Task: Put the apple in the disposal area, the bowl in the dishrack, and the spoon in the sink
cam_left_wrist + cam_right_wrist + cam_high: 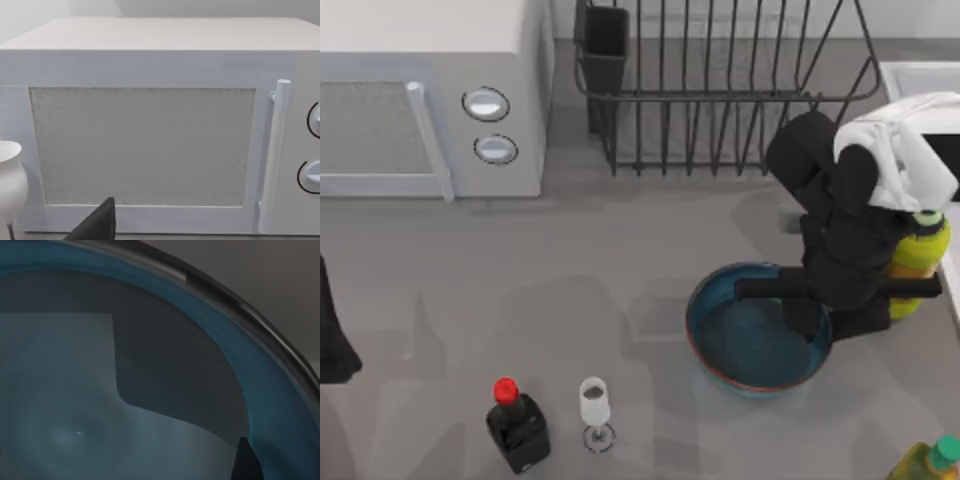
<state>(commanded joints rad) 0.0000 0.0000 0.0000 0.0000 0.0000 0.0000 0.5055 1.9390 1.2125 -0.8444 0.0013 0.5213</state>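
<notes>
A plain grey counter (620, 250) fills the scene, matte and evenly lit, with soft, faint shadows spread across it. At its far left stands a white microwave (430, 90) with a speckled door panel, a vertical bar handle and two round knobs; in the left wrist view its door (142, 145) faces the camera. Behind the microwave rises a pale, bare wall (30, 12).

The grey worktop (620, 250) carries a white microwave (430, 90) at its far left corner, with the dishrack (720, 90) along the far edge beside it. The bowl (740, 350) sits right of centre. A red-capped black bottle (517, 425) and a wine glass (595, 410) stand near the front edge, and a yellow-green bottle (920, 250) stands just right of the bowl
</notes>
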